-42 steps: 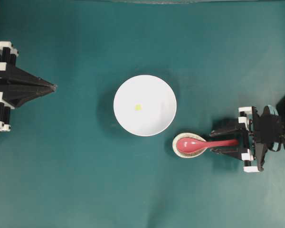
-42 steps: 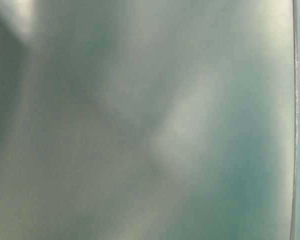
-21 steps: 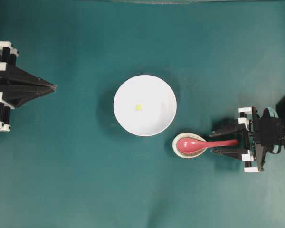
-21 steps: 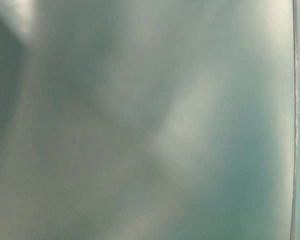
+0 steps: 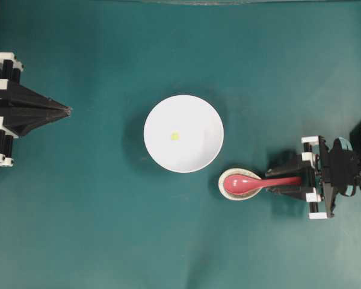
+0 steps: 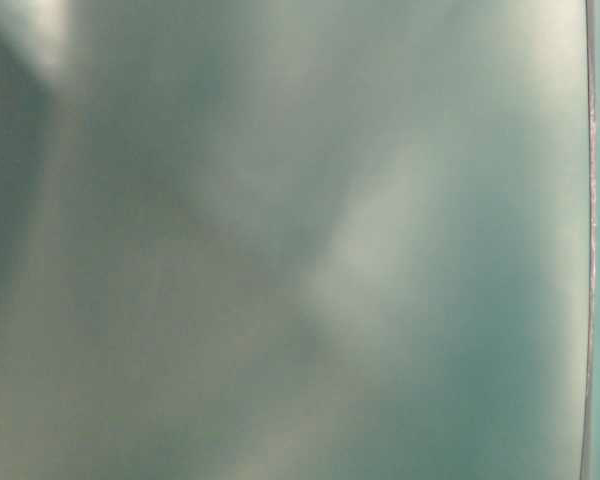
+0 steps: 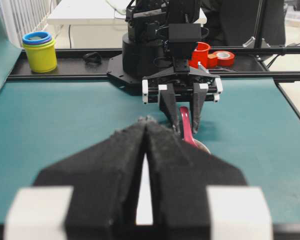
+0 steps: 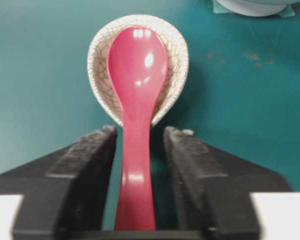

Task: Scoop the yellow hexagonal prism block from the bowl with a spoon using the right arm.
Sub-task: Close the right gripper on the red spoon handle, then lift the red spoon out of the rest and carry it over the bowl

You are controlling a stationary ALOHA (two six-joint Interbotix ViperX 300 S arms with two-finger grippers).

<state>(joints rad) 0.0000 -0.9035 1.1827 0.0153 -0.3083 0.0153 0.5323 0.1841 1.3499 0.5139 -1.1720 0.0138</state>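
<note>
The white bowl (image 5: 195, 153) sits mid-table with the tiny yellow block (image 5: 175, 136) lying inside it. The pink-red spoon (image 5: 243, 182) rests with its scoop in a small cream crackled dish (image 5: 240, 197), handle pointing right. My right gripper (image 5: 277, 180) straddles the handle. In the right wrist view the spoon (image 8: 137, 75) runs between the fingers of the right gripper (image 8: 140, 132), with thin gaps on both sides, so the jaws are open. My left gripper (image 5: 67, 109) is shut and empty at the far left, its tips pressed together in the left wrist view (image 7: 146, 120).
The bowl's near rim (image 8: 250, 5) lies just past the dish (image 8: 177, 55). Stacked yellow and blue cups (image 7: 39, 50) and a red cup with tape (image 7: 205, 52) stand beyond the table's far rail. The table-level view is a teal blur.
My right gripper's fingers have drawn closer together around the spoon handle. The spoon, dish, bowl, block and left arm have not moved.
</note>
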